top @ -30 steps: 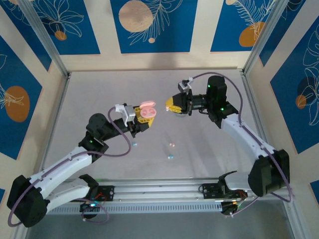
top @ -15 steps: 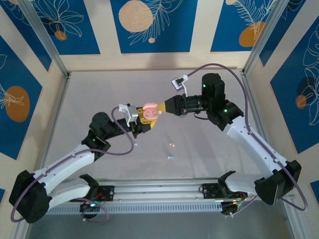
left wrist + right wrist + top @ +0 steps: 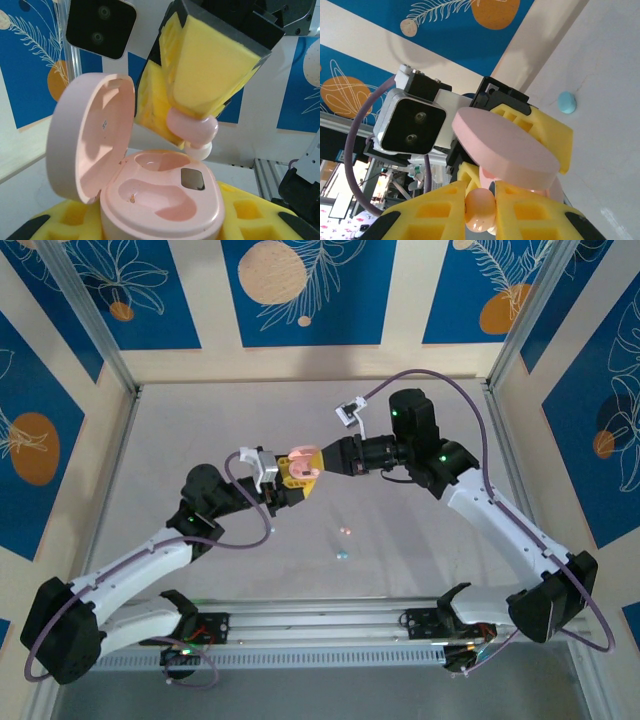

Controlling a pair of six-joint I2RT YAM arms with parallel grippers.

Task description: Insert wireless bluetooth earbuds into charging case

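One pink earbud (image 3: 192,131) was pinched at the very tips of the right gripper (image 3: 324,457). Its jaws were drawn in narrow on the bud, and the bud's pale end poked out past the yellow pads (image 3: 210,70).

Just under those tips sat the charging case (image 3: 162,200). Contact between bud and case could not be judged. The lid (image 3: 90,140) was hinged up and stood beside the held bud, close to the right fingers. Two moulded wells lay open in the case and both looked empty. The bud hung over the rim of the well next to the small dark panel (image 3: 192,179).

The left gripper (image 3: 288,483) met the right one tip to tip. It was closed snugly on the case body and held it up off the table (image 3: 420,410).

Judged step: first bud at the mouth of its well, aligned but not yet seated.

The next move calls for:
- a short, slow push along the well's axis;
- the bud turned so its shape matches the recess;
- release only once it sits flush;
- care that the right fingers do not knock the raised lid.

Farther out, below both tools, a few loose buds (image 3: 342,554) lay scattered on the table, too small for their colours to be certain. From the right wrist, a light-blue bud (image 3: 566,102) lay on the table well beyond the case.
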